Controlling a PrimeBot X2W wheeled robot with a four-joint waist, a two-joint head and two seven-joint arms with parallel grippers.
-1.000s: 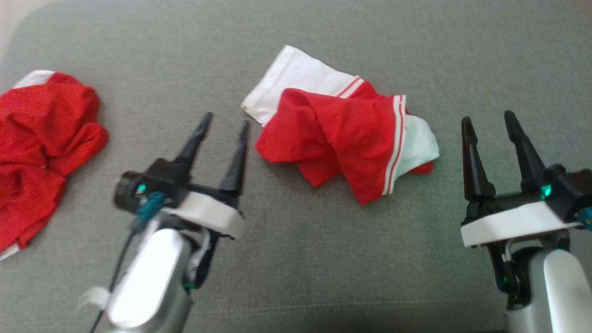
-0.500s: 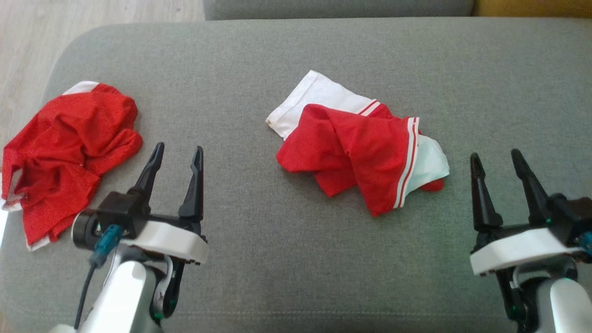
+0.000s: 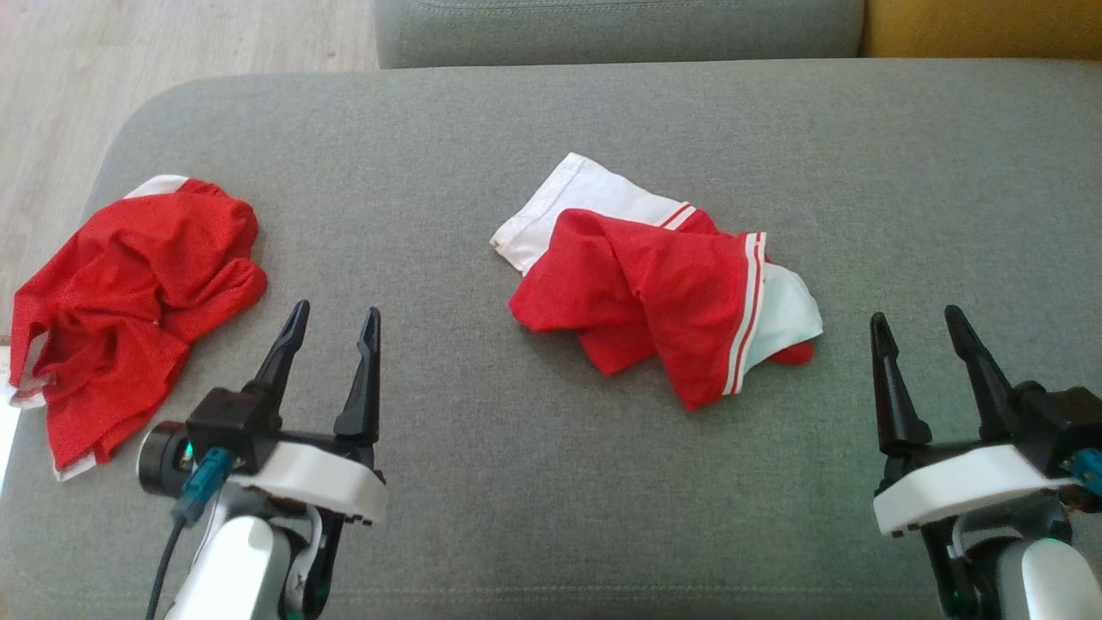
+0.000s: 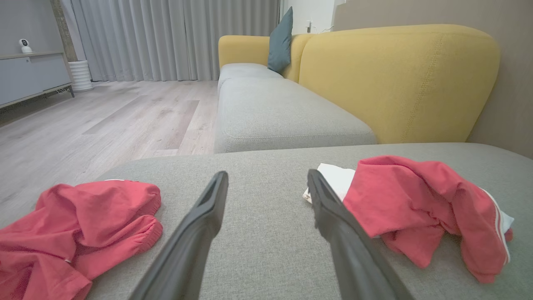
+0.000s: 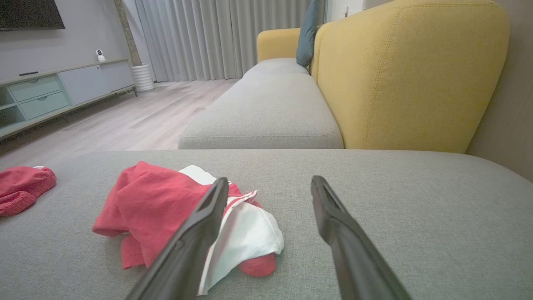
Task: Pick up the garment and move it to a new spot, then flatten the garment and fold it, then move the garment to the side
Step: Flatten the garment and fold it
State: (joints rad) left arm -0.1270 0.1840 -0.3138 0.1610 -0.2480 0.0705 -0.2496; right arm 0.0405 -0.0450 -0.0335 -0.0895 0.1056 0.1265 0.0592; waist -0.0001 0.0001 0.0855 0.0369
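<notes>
Lying crumpled mid-cushion on the grey sofa seat [image 3: 551, 491], the red garment [image 3: 654, 297] shows white panels and striped hems, flanked by the left gripper [image 3: 336, 310] and right gripper [image 3: 914, 315], both spread wide, empty and clear of it.

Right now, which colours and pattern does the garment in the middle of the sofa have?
Red and white garment, with red-and-white stripes along an edge; the head view shows it best.
</notes>
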